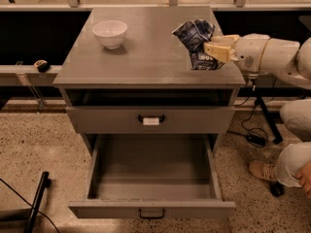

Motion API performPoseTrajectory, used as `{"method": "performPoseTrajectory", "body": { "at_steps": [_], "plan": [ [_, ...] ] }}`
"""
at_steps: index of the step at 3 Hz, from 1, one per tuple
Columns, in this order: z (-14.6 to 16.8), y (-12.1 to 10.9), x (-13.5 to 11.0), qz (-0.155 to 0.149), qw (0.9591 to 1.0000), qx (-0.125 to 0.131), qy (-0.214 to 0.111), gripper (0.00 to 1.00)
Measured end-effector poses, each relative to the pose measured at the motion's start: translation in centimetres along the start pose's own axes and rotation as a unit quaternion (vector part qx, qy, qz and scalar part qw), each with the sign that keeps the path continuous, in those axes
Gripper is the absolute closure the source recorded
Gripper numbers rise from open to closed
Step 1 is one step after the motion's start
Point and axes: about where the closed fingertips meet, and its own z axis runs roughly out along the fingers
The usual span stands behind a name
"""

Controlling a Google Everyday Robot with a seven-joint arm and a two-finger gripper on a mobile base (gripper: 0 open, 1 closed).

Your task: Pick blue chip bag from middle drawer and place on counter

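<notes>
The blue chip bag (196,42), crumpled dark-blue foil with white patches, is held over the right side of the grey counter (146,57). My gripper (212,46) reaches in from the right and is shut on the bag, its lower end at or just above the counter top. The middle drawer (151,178) is pulled wide open below and shows nothing inside. Its front panel has a small dark handle (152,213).
A white bowl (110,33) stands on the counter's back left. A closed grey drawer front with a white-tagged handle (151,120) sits above the open drawer. A person's leg and shoe (286,166) are at the right. A dark pole (38,200) lies at lower left.
</notes>
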Motion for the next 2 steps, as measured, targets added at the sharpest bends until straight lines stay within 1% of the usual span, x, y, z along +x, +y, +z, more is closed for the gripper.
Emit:
{"method": "performPoseTrajectory", "body": {
  "at_steps": [1,2],
  "plan": [
    [0.0,0.0,0.0,0.000,1.0000,0.000,0.000,1.00],
    [1.8,-0.2,-1.6,-0.002,1.0000,0.005,0.003,1.00]
  ]
}}
